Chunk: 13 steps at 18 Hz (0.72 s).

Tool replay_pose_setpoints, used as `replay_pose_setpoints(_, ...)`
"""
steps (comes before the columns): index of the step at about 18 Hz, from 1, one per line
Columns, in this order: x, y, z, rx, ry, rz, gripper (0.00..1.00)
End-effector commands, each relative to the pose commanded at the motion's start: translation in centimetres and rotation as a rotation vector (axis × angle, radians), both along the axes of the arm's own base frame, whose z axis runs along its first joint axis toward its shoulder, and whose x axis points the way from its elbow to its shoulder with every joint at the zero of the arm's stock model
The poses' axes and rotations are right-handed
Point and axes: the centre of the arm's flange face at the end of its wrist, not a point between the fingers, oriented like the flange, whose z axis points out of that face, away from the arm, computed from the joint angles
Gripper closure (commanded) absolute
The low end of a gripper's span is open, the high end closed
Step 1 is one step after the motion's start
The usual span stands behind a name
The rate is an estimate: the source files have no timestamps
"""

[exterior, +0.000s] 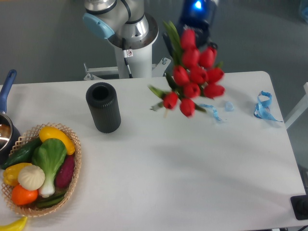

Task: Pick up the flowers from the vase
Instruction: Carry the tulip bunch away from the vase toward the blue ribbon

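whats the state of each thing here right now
flowers: out of the vase, in the air over the table, blurred
vase: upright, empty
claw: behind the flowers, jaws hidden
basket: full of vegetables
pot: at the left edge, cut off
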Motion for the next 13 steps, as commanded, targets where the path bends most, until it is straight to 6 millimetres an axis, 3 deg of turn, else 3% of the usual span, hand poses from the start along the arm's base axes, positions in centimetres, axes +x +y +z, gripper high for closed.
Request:
replay_pose_setpoints(3, -3.2, 0.2, -1.6, -0.187, 0.078, 0.024, 0.97)
replay_pose_setpoints(7, -6.1, 2.8, -3.0, -0.276, 0.094, 0.013, 0.96)
replay_pose_setpoints(13, -5.4, 7.6, -5.6, -0.476, 0.139, -0.017, 0.94)
